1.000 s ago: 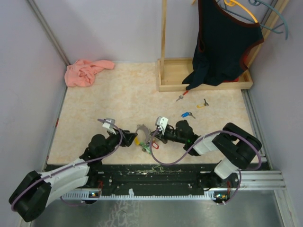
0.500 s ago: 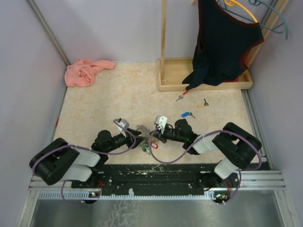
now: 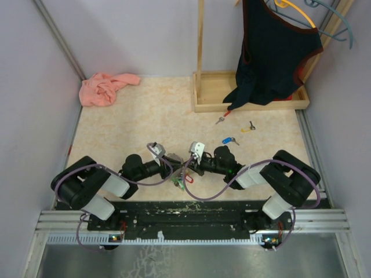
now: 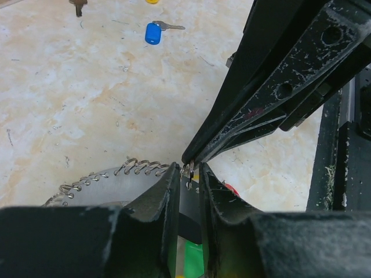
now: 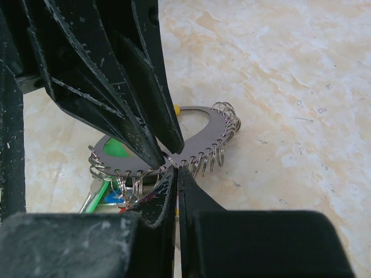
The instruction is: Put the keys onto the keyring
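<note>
Steadying the keyring [image 3: 179, 179] is my step: overhead, left gripper [image 3: 170, 165] and right gripper [image 3: 186, 167] meet on it, some keys [image 3: 230, 140] close by. Left wrist: jaws narrow astride it, grip I cannot tell. Right wrist: pinched shut on its loop. Next: free one gripper for a key.

- Your top view looks steeply down from above and behind the base rail [image 3: 191, 214] at the frame's bottom, far enough back to take in the whole table [image 3: 145, 110].
- Your two wrist views skim low and very near, facing each other; both share the keyring [image 4: 98, 185] [image 5: 208, 124].
</note>
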Tool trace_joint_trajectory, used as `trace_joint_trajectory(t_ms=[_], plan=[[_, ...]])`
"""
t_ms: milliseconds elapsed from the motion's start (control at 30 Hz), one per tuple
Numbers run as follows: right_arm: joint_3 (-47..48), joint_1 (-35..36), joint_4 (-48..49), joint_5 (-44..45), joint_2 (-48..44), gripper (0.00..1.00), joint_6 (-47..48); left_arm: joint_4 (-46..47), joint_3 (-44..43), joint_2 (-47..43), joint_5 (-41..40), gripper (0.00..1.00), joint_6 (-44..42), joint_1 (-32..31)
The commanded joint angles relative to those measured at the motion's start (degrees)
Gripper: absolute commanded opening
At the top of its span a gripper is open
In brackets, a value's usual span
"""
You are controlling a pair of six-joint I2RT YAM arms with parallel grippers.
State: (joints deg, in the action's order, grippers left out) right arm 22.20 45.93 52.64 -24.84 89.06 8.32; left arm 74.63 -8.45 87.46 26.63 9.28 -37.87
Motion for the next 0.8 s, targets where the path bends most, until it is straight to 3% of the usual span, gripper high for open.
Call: trace_joint_trajectory(t_ms=[0, 367, 567, 767], plan=[[2.1, -0.3, 3.3, -1.5, -1.7, 0.00, -0.7, 2.2, -1.8, 2.1, 2.7, 0.23, -1.6, 0.1], [1.9, -0.4, 3.3, -1.2, -2.5, 0.00, -0.7, -0.9, -2.5, 2.2, 5.5, 0.16, -2.7, 0.1], [1.6, -0.4, 2.2, -1.1, -3.5, 0.00, -0.4, -2.8, -3.7, 2.3, 7.0, 0.01, -3.3, 0.2], [0.4, -1.7, -1.1, -2.3, -6.6, 0.00, 1.4, -24.0, -9.2, -4.3, 8.6, 0.01, -10.4, 0.1]])
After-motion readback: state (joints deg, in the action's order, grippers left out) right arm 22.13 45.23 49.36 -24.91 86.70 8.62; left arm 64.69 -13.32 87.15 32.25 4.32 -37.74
